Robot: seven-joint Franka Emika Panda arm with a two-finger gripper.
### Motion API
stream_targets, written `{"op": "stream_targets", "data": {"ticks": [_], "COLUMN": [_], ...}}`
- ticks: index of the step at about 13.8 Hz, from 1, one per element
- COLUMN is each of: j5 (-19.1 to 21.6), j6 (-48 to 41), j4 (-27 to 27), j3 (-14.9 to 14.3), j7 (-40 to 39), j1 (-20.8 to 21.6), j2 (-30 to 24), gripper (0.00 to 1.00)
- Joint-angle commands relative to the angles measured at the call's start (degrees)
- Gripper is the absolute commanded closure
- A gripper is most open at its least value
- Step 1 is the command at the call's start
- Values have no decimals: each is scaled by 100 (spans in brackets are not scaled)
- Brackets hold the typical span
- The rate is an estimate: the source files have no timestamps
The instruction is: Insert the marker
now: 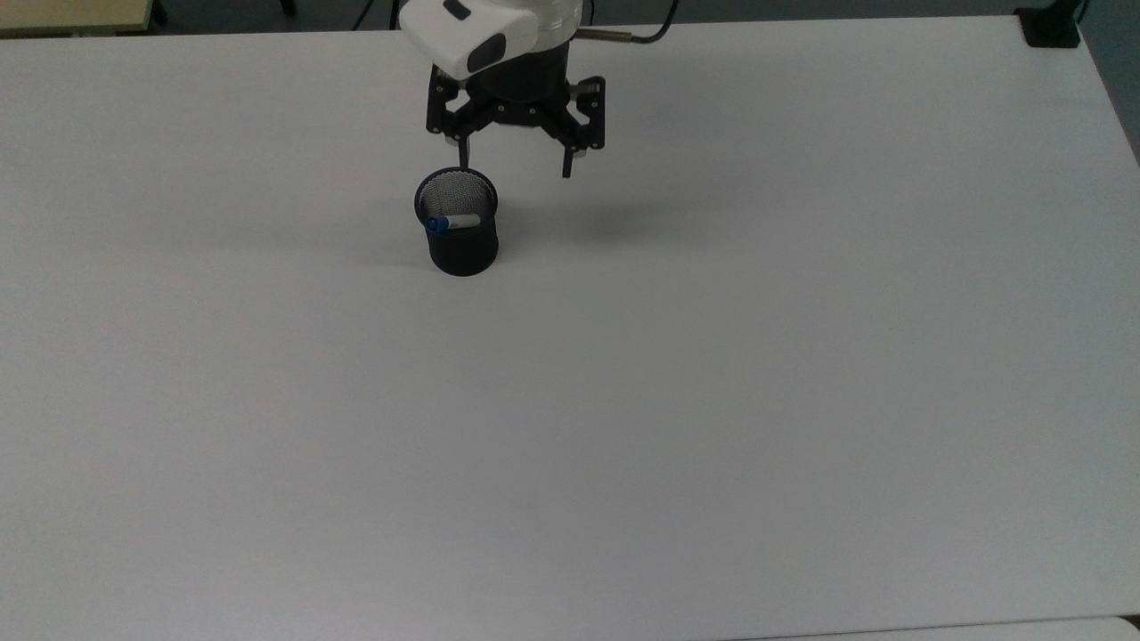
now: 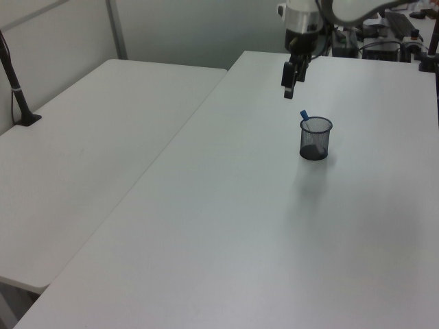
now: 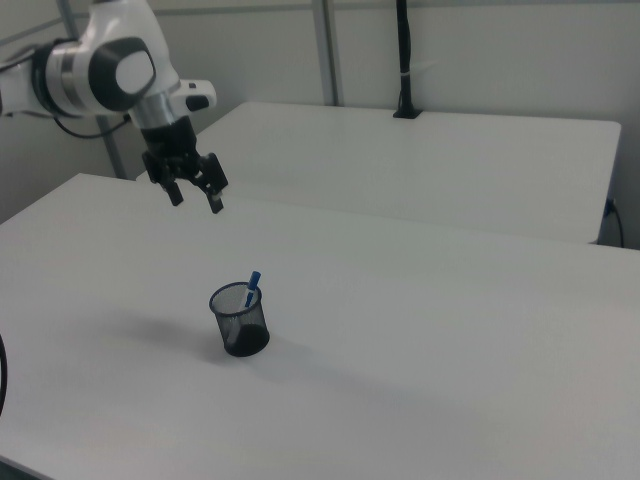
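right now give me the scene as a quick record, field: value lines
marker: inside the cup, leaning on its rim, blue cap sticking out above
cup: black mesh, upright on the table
gripper: open, empty, raised above the table, apart from the cup
table: white
task state: marker looks inserted and released
second table: white, alongside the first, a black post on it

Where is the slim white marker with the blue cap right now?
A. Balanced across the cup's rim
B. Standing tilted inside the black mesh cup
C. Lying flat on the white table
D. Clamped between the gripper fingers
B: the marker leans inside the black mesh cup, its blue end poking above the rim, while the open gripper hangs apart from it.
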Motion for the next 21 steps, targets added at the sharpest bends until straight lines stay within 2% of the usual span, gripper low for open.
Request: {"op": "stream_targets", "data": {"ticks": [1,3,5,6,18,21], "j5": [208,138,112,112,191,208], "j6": [-1095,-1579,-1687,-1696,-2090,-2179], "j4": [756,976,995,995,942,925], "j3": [-34,-86,-165,-192,-227,-227], "j7": [-576,-777,-1556,-1613,-1561,-1552], "j1": [30,-13,-57,-58,-93,-180], "j2": [106,28,-139,-149,-412,-684], "gripper": [0,0,0,0,0,0]}}
